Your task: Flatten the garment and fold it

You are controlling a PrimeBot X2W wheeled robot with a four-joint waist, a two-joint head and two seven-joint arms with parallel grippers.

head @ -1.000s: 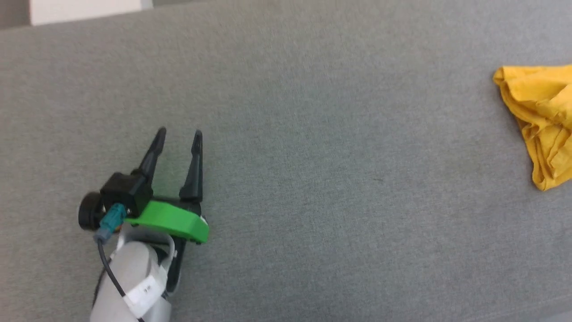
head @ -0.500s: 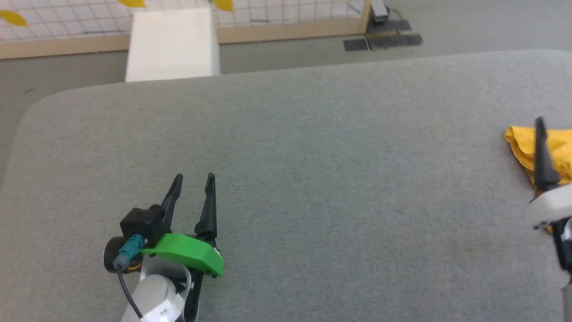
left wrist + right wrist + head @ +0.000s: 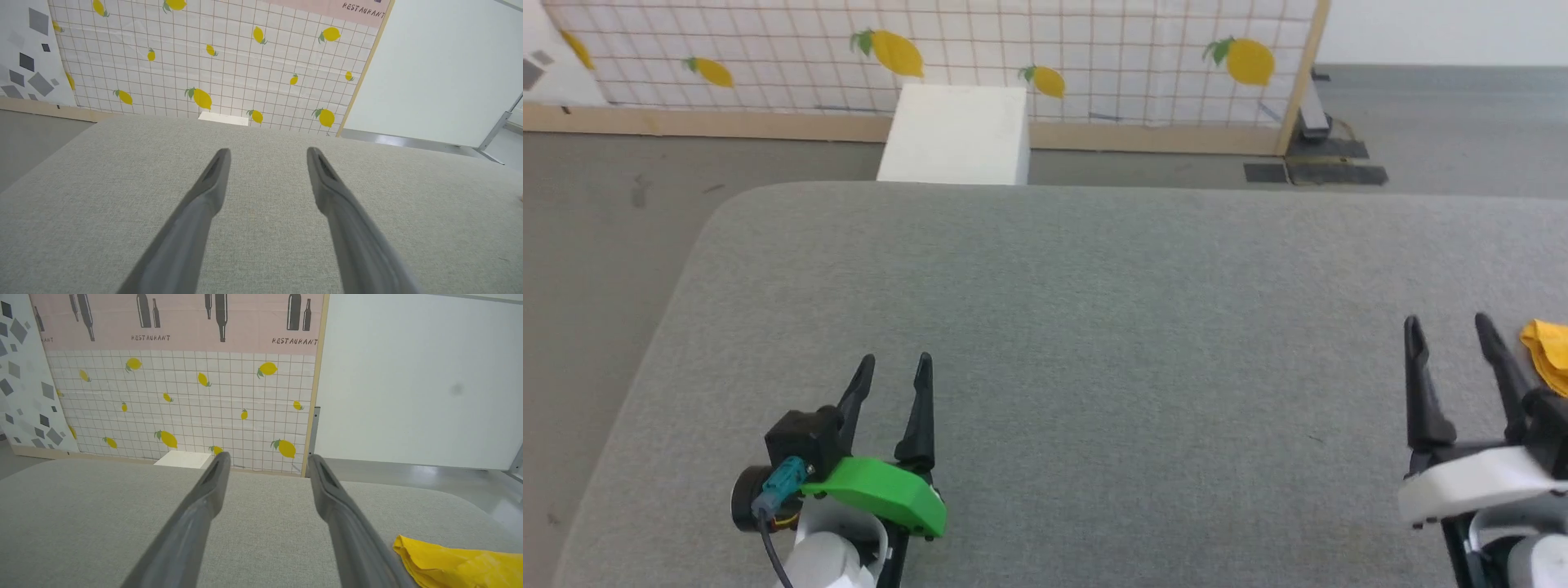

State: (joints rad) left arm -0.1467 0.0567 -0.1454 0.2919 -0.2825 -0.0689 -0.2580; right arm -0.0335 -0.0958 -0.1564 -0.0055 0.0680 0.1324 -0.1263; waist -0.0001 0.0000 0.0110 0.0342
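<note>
Two grippers sit well above a grey table (image 3: 1094, 269), both released, jaws wide, with nothing between them. The left gripper (image 3: 896, 359), with a green cover (image 3: 882, 490) behind it, is at the lower left of the head view, well in from the table's rounded left corner. Its fingers (image 3: 204, 204) point up that view toward the far edge. In the left wrist view bare grey fabric lies between and beneath them.

The right gripper (image 3: 1445, 320), with a white cover (image 3: 1470, 482), is at the lower right of the head view, pointing the same way. It grasps nothing.

The garment (image 3: 1550, 353) lies on the table at the right edge of the head view, just beside the right gripper, on its outer side. A yellow corner of it shows there, the rest cut off by the frame. In the right wrist view it is at the lower right, bunched and creased, beside that gripper's right-hand finger in the picture but below it; the two do not touch. Its print is hidden. It is well apart from the left gripper.

Beyond the table's far edge a white box (image 3: 956, 135) stands on the grey floor (image 3: 605, 212), in front of a panel (image 3: 1094, 49) printed with a grid and lemons. Right of the panel is a plain white wall (image 3: 408, 375).
</note>
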